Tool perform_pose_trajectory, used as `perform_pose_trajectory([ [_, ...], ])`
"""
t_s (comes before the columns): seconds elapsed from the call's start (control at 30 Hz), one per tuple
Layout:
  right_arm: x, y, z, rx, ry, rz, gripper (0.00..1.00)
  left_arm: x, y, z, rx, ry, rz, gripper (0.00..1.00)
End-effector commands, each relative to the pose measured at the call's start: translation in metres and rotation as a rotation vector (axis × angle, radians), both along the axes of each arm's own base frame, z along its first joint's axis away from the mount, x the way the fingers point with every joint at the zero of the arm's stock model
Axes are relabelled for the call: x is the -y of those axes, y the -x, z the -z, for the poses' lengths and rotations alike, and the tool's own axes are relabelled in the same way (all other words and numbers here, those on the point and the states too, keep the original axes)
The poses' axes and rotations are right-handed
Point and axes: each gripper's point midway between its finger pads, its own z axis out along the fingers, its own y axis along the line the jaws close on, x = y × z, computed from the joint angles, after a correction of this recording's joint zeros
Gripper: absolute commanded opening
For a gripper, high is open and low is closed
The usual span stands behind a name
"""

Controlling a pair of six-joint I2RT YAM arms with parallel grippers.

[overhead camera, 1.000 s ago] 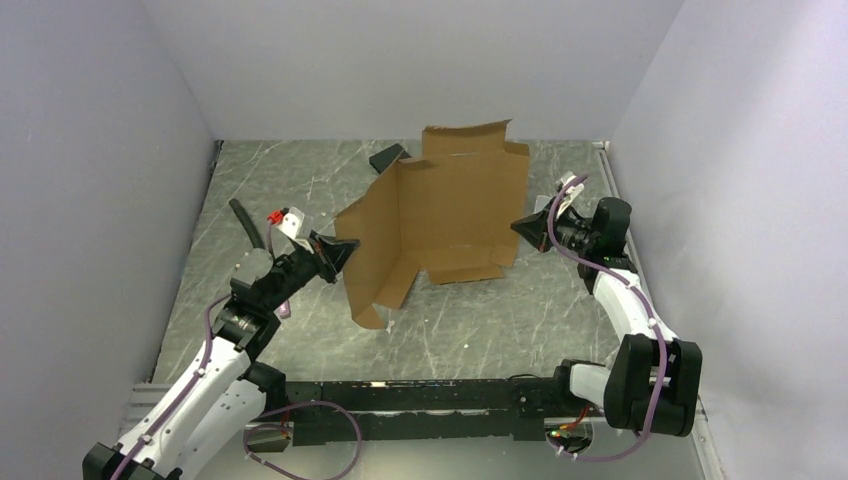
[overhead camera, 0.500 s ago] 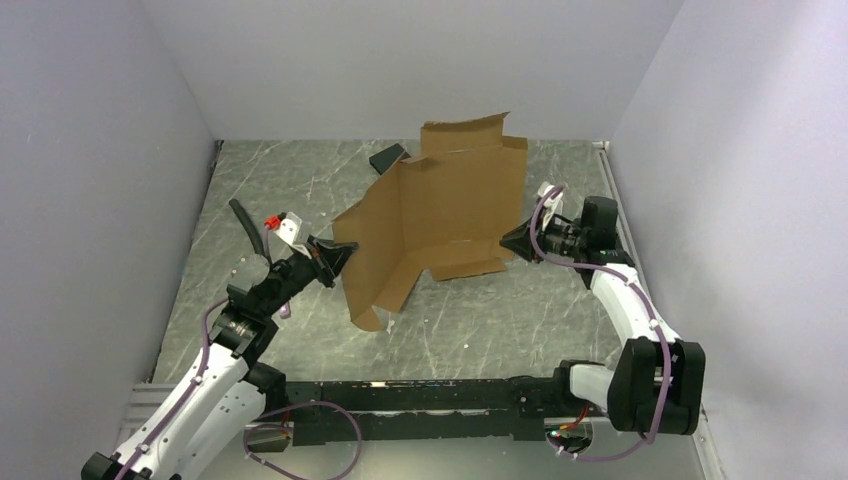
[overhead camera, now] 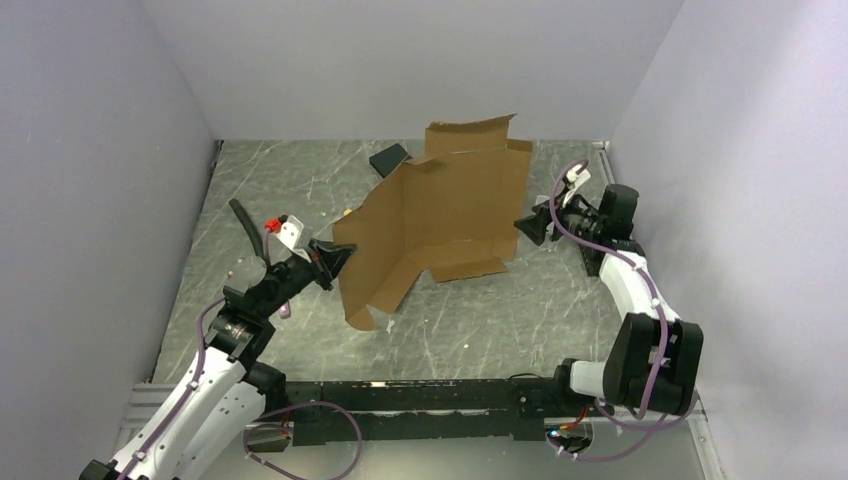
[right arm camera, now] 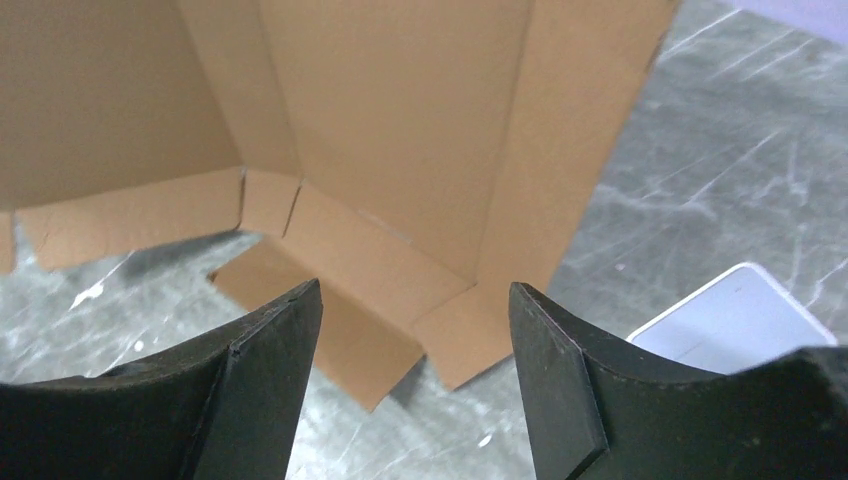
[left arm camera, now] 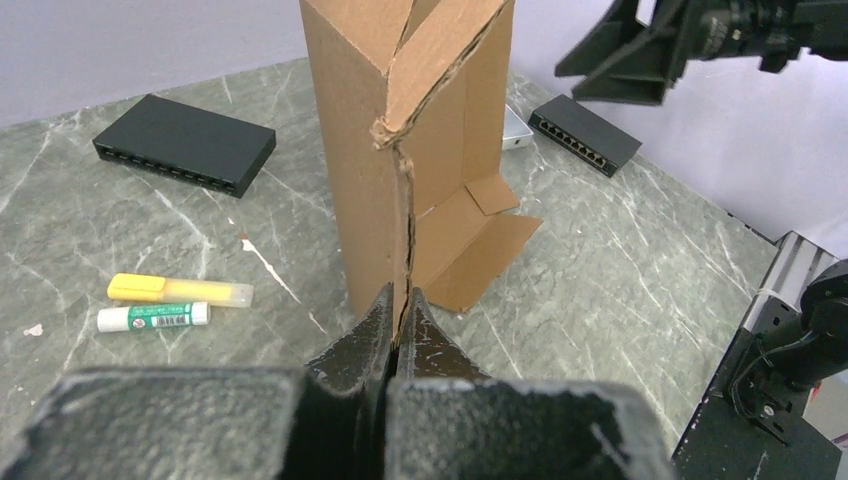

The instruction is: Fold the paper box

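The paper box [overhead camera: 440,215] is a brown cardboard die-cut standing partly folded on its edge at the table's middle, with flaps spread on the surface. My left gripper [overhead camera: 340,254] is shut on the box's left vertical edge; in the left wrist view the cardboard edge [left arm camera: 400,130] runs down between the closed fingertips [left arm camera: 398,300]. My right gripper [overhead camera: 526,227] is open just off the box's right side, touching nothing. In the right wrist view its fingers [right arm camera: 415,300] frame the box's inner panels [right arm camera: 400,120] and bottom flap.
A black slab [overhead camera: 388,157] lies behind the box, and another [left arm camera: 585,132] lies at its right. A whitish container [right arm camera: 735,315] sits near the right gripper. A glue stick [left arm camera: 155,316] and a yellow highlighter [left arm camera: 180,290] lie left of the box. Walls close in three sides.
My right gripper has opened, let go of the box's right edge and drawn back to the right. The left gripper keeps its hold and the box has shifted slightly.
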Motion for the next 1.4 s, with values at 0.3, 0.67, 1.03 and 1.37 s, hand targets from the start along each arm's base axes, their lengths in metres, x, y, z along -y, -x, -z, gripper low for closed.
perform_pose_trajectory([
  [0.3,0.010,-0.076,-0.013,0.058,-0.039,-0.031,0.76,-0.003,0.020,-0.036,0.104,-0.026,0.038,0.00],
  [0.67,-0.016,-0.077,-0.004,0.078,-0.002,-0.086,0.32,-0.004,0.023,-0.037,0.107,-0.016,0.042,0.00],
  [1.03,0.000,-0.046,-0.076,0.166,-0.115,-0.058,0.00,-0.009,0.041,-0.043,0.154,-0.091,0.074,0.00],
  [1.37,-0.002,-0.024,-0.082,0.029,-0.253,-0.046,0.00,-0.008,0.042,-0.045,0.186,-0.108,0.088,0.00],
])
